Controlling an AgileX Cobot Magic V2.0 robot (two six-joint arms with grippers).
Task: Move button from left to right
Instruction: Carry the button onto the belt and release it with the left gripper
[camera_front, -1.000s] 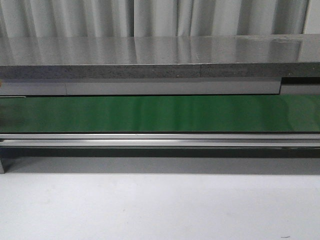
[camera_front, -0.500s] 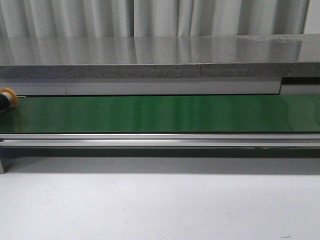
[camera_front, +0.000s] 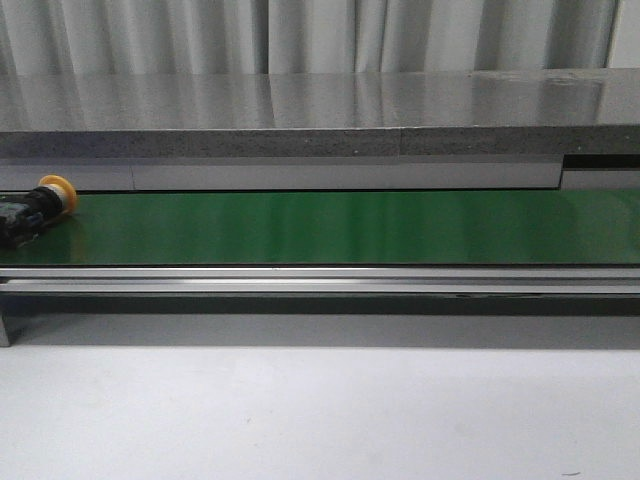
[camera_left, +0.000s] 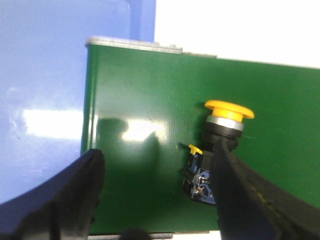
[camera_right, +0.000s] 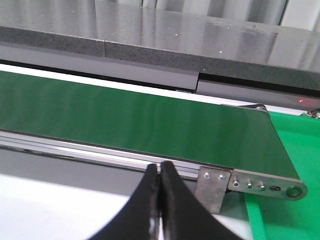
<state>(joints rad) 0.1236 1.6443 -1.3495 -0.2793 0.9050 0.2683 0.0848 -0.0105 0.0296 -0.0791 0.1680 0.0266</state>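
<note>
The button (camera_front: 40, 207) lies on its side at the far left end of the green conveyor belt (camera_front: 330, 227), whose whole length to the right is open. Its long axis runs mostly across the belt, yellow cap toward the back edge. The left gripper (camera_left: 155, 195) hangs over it, fingers spread wide with one finger (camera_left: 240, 195) just beside the black body; the right gripper (camera_right: 160, 200) has its fingers pressed together near the belt's right end.

No legible text, labels, brands, numbers or signs appeared in any view. The button (camera_left: 220, 145) bore no readable marking; its cap was plain yellow, and its black body was too blurred to tell.
</note>
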